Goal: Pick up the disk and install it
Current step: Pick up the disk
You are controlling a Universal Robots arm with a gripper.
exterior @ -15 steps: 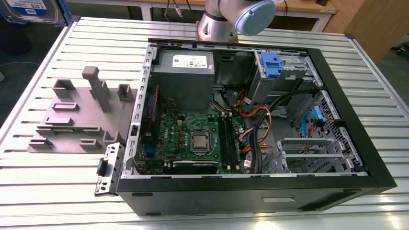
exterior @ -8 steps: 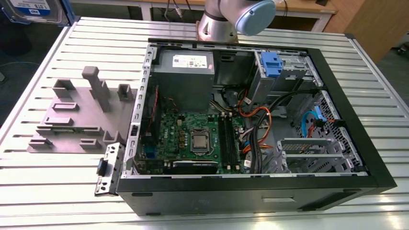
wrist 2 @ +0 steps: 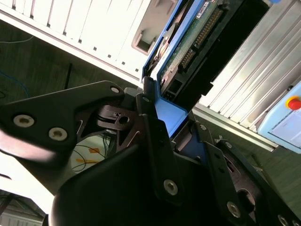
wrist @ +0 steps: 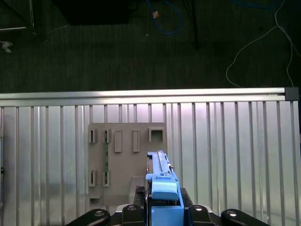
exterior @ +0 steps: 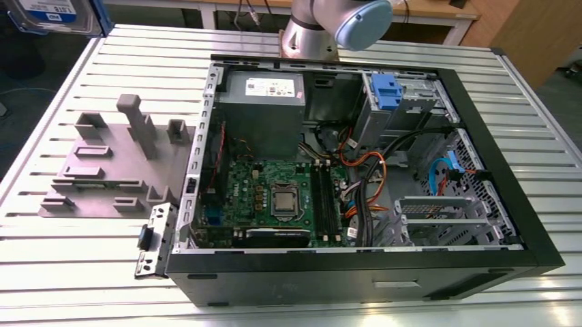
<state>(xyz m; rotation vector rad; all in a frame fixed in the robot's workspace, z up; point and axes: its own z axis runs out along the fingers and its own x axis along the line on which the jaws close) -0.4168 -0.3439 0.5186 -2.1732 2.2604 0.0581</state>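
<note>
The gripper [wrist: 162, 200] is clamped on the disk [wrist: 159, 167], holding it on edge over the slatted table [wrist: 235, 141], by the grey fixture [wrist: 124, 155]. The white label [exterior: 271, 86] on the power supply in the open computer case [exterior: 364, 272] is too small to read.

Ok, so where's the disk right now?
The disk is in the gripper, clamped by its blue carrier. In the first wrist view it hangs above the slatted table, in front of the grey stepped fixture.

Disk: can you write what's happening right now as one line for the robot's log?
end effector: shut on disk | disk: held clear of fixture | case: open on table
</note>
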